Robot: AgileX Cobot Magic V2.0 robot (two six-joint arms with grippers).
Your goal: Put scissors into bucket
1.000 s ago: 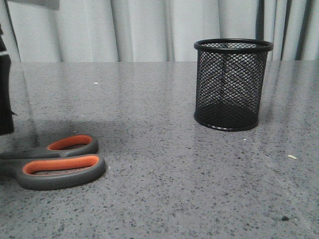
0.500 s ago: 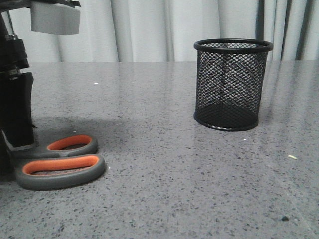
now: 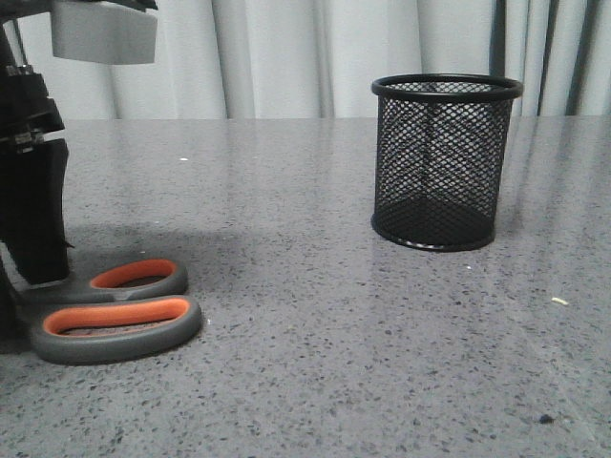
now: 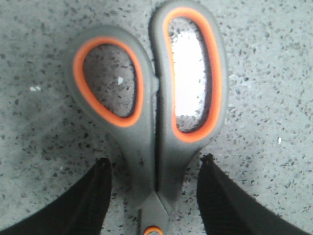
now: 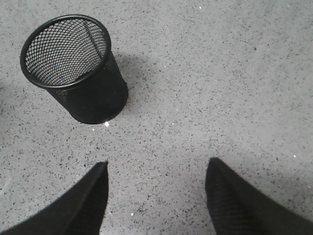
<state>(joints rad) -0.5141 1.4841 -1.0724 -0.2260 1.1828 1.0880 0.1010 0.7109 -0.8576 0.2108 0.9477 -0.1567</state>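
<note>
- We are reaching for the scissors [image 4: 151,112]: left end effector [image 4: 155,169] spread wide, straddling the shank below the handles, not yet gripping.
- Next, we judge, it needs closing, lifting, then carrying over to the bucket [image 3: 446,162].
- Right end effector [image 5: 156,174] released, grasping nothing, near the bucket.

The grey speckled table [image 3: 315,363] carried two items — scissors [image 3: 115,310] beneath the left gripper [image 4: 154,196], bucket [image 3: 444,162] well apart.

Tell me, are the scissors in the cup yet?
Not yet. The scissors lie flat on the grey table, and the black mesh cup stands empty, off to the robot's right. In hand now: the left hand is open, a finger on each side of the handles near the pivot. The right hand is open, holding nothing. Left to do: grip, lift, carry, drop them in.
</note>
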